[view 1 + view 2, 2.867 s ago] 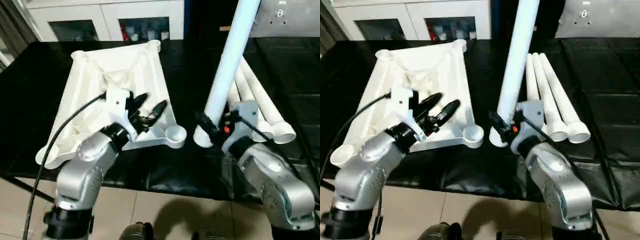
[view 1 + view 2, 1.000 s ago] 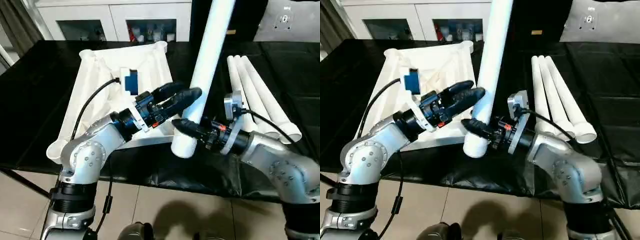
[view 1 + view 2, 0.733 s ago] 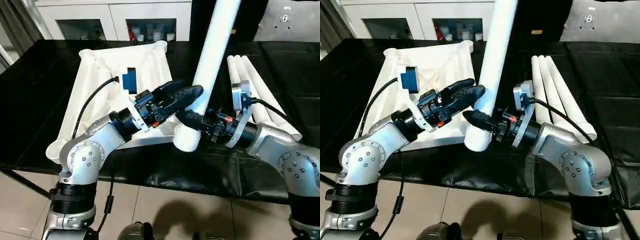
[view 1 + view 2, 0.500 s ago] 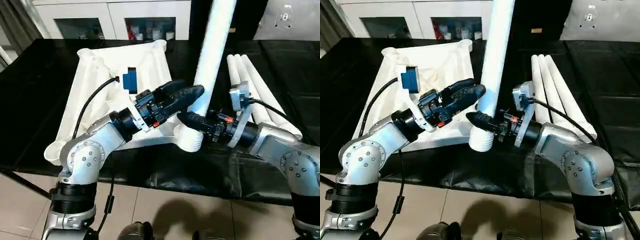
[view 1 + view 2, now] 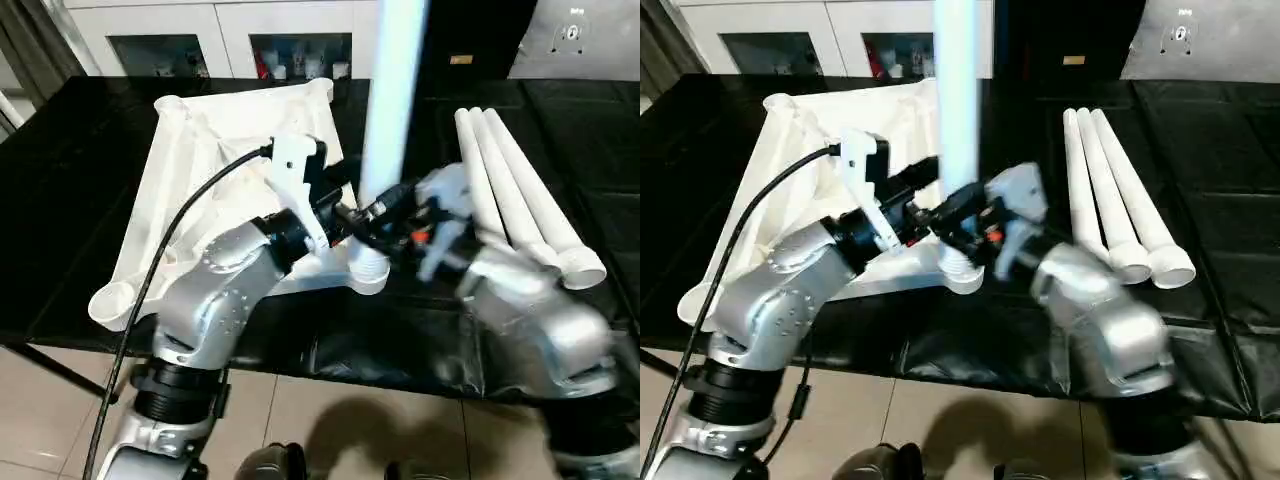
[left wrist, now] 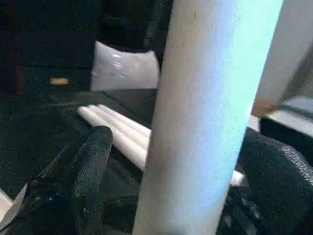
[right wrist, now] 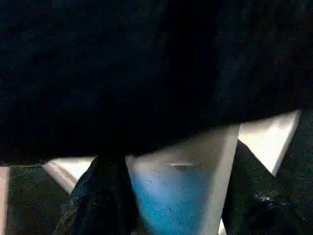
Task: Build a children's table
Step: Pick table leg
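The children's table top (image 5: 200, 170) lies upside down on the black table, ribs up. One white leg (image 5: 393, 100) stands nearly upright over the top's near right corner socket (image 5: 366, 274). The grippers hide its lower end, so I cannot tell if it sits in the socket. My right gripper (image 5: 388, 218) is shut on the leg low down. My left gripper (image 5: 345, 215) reaches in from the left. In the left wrist view its black fingers (image 6: 90, 166) stand wide apart on either side of the leg (image 6: 205, 98), open.
Three more white legs (image 5: 520, 190) lie side by side on the black table cover (image 5: 80, 150) at the right. White cabinets (image 5: 200, 40) stand behind the table. The table's front edge runs just under my forearms, with tiled floor (image 5: 330, 420) below.
The leg has swung left and stands straighter, close over the corner socket. My right arm moved left with it. My left wrist has rolled, its fingers still around the leg.
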### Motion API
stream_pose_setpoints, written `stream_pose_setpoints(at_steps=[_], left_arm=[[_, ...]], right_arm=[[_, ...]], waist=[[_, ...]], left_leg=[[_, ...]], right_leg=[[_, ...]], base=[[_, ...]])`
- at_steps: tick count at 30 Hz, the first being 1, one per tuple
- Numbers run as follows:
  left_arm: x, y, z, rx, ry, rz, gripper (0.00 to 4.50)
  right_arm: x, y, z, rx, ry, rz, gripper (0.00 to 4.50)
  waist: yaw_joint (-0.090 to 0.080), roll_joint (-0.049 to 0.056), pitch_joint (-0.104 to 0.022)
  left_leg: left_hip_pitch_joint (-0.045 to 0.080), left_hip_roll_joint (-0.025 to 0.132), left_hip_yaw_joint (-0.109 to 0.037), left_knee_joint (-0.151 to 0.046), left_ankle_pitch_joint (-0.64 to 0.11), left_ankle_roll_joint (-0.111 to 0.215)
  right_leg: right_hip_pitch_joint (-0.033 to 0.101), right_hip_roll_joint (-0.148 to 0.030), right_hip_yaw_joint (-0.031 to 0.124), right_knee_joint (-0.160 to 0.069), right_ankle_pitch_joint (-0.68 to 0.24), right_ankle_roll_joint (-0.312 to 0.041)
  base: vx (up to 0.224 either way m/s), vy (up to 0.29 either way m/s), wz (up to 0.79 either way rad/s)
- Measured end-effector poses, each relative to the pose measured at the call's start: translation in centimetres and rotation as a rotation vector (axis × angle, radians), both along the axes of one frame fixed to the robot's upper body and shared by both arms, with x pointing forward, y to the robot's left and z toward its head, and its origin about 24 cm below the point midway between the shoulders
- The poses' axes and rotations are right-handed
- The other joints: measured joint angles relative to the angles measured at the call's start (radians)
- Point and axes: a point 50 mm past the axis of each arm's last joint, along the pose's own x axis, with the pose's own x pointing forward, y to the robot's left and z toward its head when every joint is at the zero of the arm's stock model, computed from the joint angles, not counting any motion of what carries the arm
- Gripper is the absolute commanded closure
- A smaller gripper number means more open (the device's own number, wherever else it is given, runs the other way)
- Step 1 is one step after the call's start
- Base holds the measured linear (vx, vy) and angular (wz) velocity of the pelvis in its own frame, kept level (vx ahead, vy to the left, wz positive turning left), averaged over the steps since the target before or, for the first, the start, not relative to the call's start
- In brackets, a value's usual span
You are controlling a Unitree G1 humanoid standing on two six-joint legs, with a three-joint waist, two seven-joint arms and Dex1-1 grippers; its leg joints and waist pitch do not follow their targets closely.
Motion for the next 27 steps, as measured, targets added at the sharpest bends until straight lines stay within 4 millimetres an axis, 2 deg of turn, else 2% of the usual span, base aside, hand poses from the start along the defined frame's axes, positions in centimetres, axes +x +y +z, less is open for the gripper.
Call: stream_pose_setpoints(at_steps=[7,16,27], left_arm=[[0.2,0.2,-0.4,0.018,-0.043,0.088,0.36],[-0.4,-0.5,-1.6,0.121,-0.065,0.047,0.36],[-0.5,-0.1,-2.0,0.142,-0.079,0.023,0.36]], right_arm=[[0.5,-0.2,-0.9,0.001,-0.022,-0.076,2.59],[0.6,0.0,-0.9,-0.007,-0.056,-0.080,2.59],[0.4,0.0,-1.6,-0.015,-0.038,-0.044,2.59]], waist=[[-0.001,0.000,0.000],[0.000,0.000,0.000],[0.000,0.002,-0.001]], left_leg=[[0.000,0.000,0.000,0.002,0.000,0.001],[0.000,0.000,0.001,0.003,0.000,0.002],[0.000,0.000,0.001,0.004,0.001,0.003]], right_leg=[[0.000,-0.001,0.000,0.000,0.001,0.000],[0.001,-0.001,0.000,0.001,0.002,0.000],[0.001,-0.002,0.000,0.002,0.004,0.000]], base=[[0.000,0.000,0.00],[0.000,0.000,0.00],[0.000,0.000,0.00]])
